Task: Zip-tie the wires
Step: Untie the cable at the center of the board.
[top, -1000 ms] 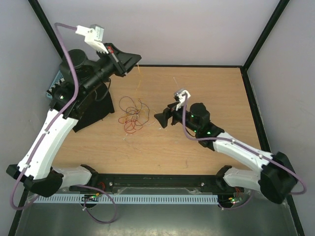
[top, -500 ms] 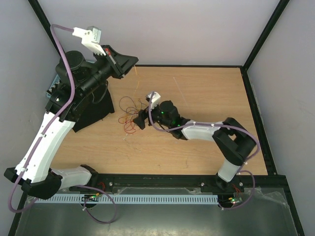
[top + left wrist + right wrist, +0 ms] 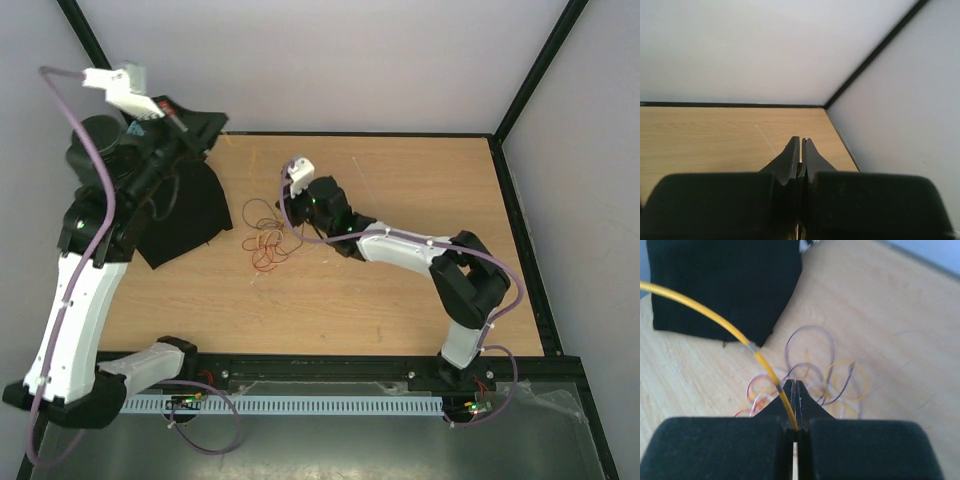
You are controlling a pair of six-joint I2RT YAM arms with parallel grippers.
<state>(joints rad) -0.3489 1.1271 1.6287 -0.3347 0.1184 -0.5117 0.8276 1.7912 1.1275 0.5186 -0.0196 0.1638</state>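
From above, the wires [image 3: 268, 240] are lying tangled on the desk [image 3: 420, 190], just right of the black cloth [image 3: 185, 212]. Left wrist view: the left hand [image 3: 801, 142] is hanging with fingers pressed together. Right wrist view: the right hand [image 3: 795, 385] is clamping a yellow strand [image 3: 730, 326] beside that cloth.

Soft, even light; blurry wrist-view foregrounds

table [image 3: 400, 200]: wood-grain top, matt, smooth. cloth [image 3: 190, 215]: black fabric, matt. wires [image 3: 268, 243]: smooth, slightly glossy insulation. right gripper [image 3: 795, 385]: matt black plastic, finely grained. walls [image 3: 350, 60]: plain white, matt.
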